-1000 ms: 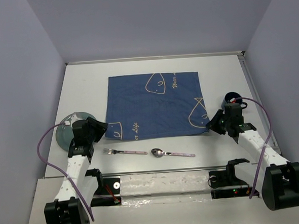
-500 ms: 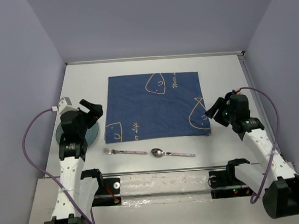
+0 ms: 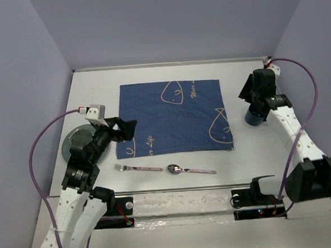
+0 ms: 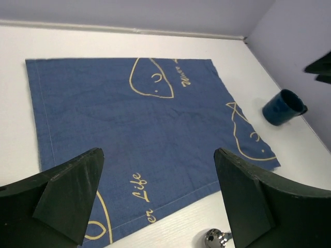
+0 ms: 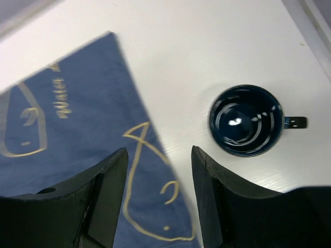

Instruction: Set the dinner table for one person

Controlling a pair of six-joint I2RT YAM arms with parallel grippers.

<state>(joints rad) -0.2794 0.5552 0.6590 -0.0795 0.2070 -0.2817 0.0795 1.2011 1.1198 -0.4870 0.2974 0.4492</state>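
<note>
From above: the big white tabletop (image 3: pixel 96 89) fills the scene, with the blue cloth (image 3: pixel 173 115) laid out, I'd guess as the placemat. The left hand (image 3: pixel 125 128) hovers at its near-left corner, and that arm half hides the plate (image 3: pixel 71 144). The fork (image 3: pixel 137 168) and spoon (image 3: pixel 191 170) lie near, off the cloth. Left wrist: fingers spread, holding nothing. Right wrist: the right hand (image 5: pixel 158 151) is spread too, empty, over the mug (image 5: pixel 247 121) just right of the cloth.

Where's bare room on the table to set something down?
The cloth has nothing on it. The table behind it, up to the far wall, is free too. Crowded: fork and spoon in front of the cloth, plate left, mug right.
</note>
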